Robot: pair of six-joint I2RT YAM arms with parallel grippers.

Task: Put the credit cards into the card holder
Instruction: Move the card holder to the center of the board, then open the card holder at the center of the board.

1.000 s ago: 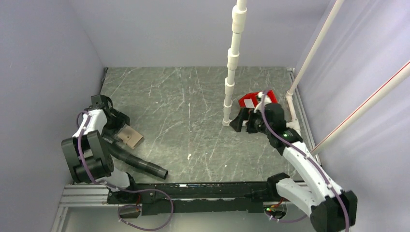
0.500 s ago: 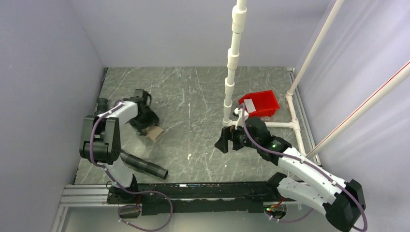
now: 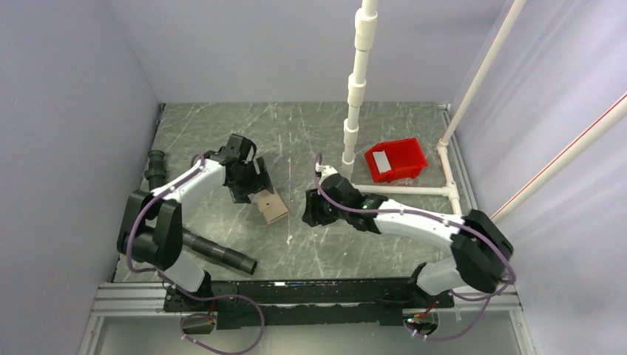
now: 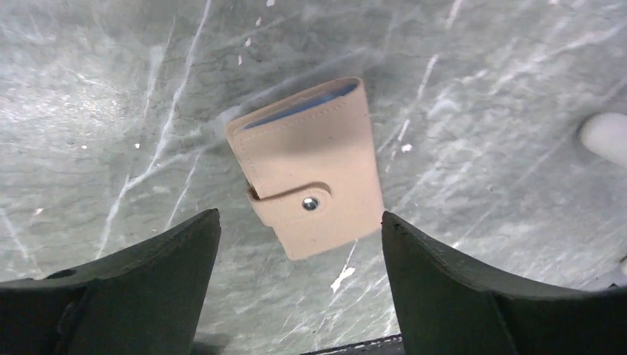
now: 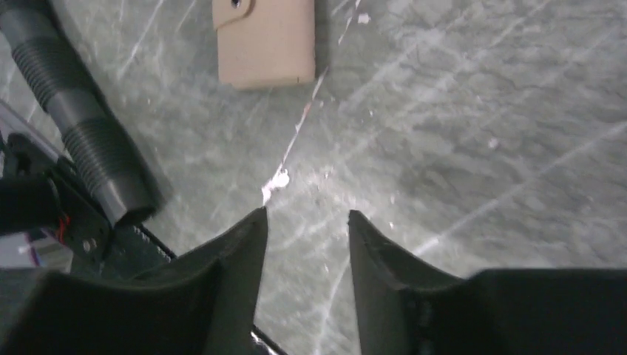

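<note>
Evidently, the step in hand was preparation of the card holder (image 4: 309, 168); no card had yet been loaded. The card holder lay flat on the table (image 3: 296, 133) near its middle, folded shut with the snap tab (image 4: 296, 200) fastened. The one credit card (image 3: 381, 158) in view lay in the red tray (image 3: 409, 164), well apart from both arms.

The left gripper (image 4: 299, 217) hung above the card holder with its jaws wide apart and nothing between them. In the left wrist view the card holder sat between and just beyond the fingers (image 4: 159, 277), touching neither. The right gripper (image 5: 307, 216) was partly open and empty, and pointed at bare table. In the right wrist view the card holder lay ahead of its fingertips, near but apart, with the black ribbed tube (image 5: 78, 111) off to one side.

The next move probably called for one claw to pin the card holder and the other to release the snap tab and lift the flap. Retrieval of the credit card would follow.
</note>
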